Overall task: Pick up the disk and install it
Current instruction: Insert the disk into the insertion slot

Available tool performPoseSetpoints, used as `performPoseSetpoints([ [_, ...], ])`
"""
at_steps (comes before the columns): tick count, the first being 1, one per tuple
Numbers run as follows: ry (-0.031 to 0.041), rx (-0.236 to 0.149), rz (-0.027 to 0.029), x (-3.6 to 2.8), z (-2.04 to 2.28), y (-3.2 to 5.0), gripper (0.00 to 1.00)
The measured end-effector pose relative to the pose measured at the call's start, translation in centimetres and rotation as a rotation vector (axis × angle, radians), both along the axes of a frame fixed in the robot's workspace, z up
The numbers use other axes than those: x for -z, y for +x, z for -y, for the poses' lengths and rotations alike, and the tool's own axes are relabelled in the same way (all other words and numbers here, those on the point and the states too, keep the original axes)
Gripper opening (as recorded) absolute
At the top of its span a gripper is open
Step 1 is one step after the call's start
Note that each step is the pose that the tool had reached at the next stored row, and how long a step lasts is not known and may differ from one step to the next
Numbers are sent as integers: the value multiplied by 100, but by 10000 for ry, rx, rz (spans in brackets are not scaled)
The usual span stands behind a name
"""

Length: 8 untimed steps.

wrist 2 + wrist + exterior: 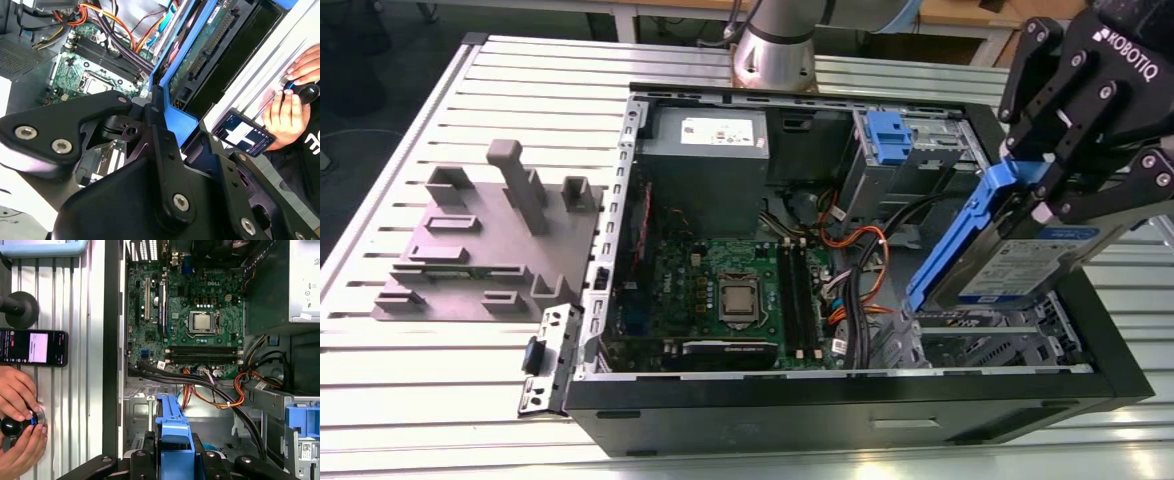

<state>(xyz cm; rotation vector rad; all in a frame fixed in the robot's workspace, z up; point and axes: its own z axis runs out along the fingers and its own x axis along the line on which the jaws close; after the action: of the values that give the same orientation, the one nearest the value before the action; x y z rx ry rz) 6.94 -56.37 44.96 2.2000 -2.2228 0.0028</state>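
My gripper [1047, 195] is shut on the disk [1027, 262], a silver hard drive with a white-and-blue label in a blue carrier [958, 245]. It hangs tilted above the right end of the open computer case [854, 390] in the exterior view, over the metal drive bay [1001, 335]. In the first wrist view the blue carrier [172, 437] points down toward the bay beside the orange cables. The carrier's blue edge [172, 65] and the drive's circuit board underside [205, 47] run past my black fingers [155, 125] in the second wrist view.
A grey power-supply box [707, 150] sits at the case's back, with a bare blue bracket [889, 135] in the upper bay. The motherboard [720, 290] covers part of the case floor. A grey fixture [494, 240] stands on the slatted table. A person's hands [20, 415] and a phone [32, 347] lie beside the case.
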Motion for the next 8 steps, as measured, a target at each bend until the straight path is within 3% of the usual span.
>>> performPoseSetpoints([
  [8, 0, 1, 0, 39, 19, 79, 36],
])
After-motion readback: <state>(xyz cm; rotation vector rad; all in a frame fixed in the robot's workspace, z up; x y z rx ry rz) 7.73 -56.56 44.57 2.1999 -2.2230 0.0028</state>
